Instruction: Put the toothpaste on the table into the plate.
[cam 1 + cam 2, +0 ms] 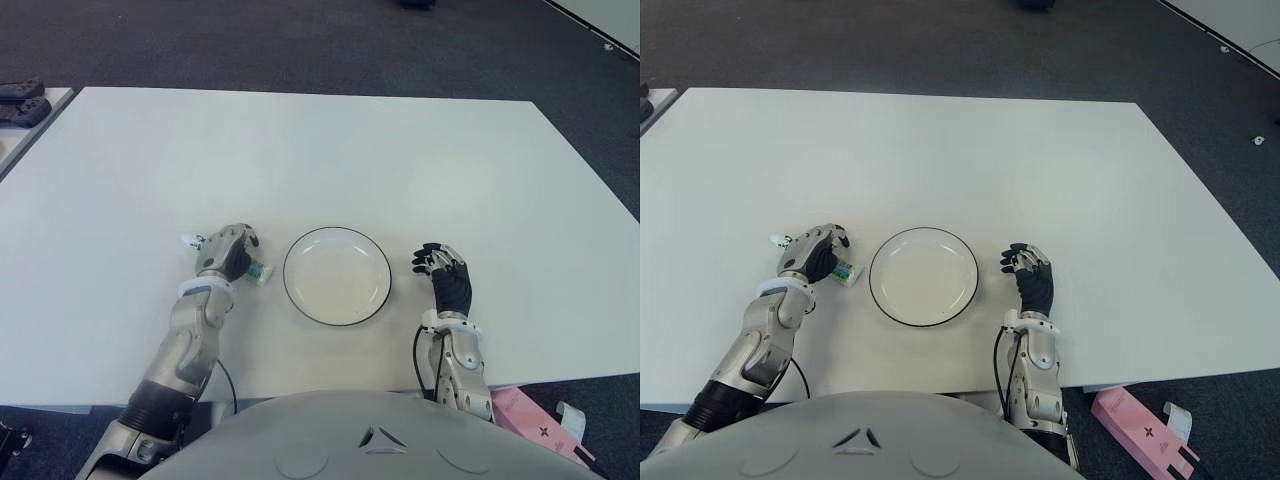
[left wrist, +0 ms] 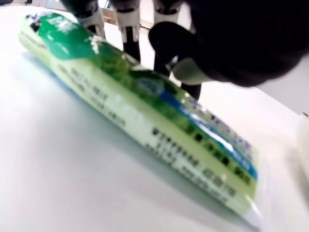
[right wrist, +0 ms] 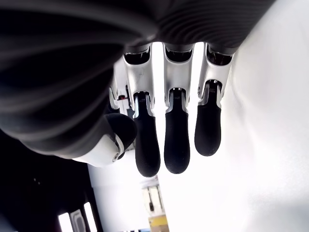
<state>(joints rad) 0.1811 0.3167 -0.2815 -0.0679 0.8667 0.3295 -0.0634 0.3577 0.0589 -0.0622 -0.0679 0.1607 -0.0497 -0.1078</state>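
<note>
Left hand was down on the toothpaste, well in from the counter's front edge and just left of the plate. Wrist view showed the tube lying flat on the counter with fingers curled over its far side and the thumb close on top, so I'd call it a closing grasp; I couldn't tell whether it had a firm hold yet. To do this step well: squeeze across the tube's width near its middle, lift only enough to clear the plate rim, carry it the short way right, and release low over the plate's centre so it doesn't skid out. Tube was a soft, flattened green-and-white pack with blue print, one crimped end toward the plate. Right hand sat idle just right of the plate, fingers loosely curled, holding nothing.
</note>
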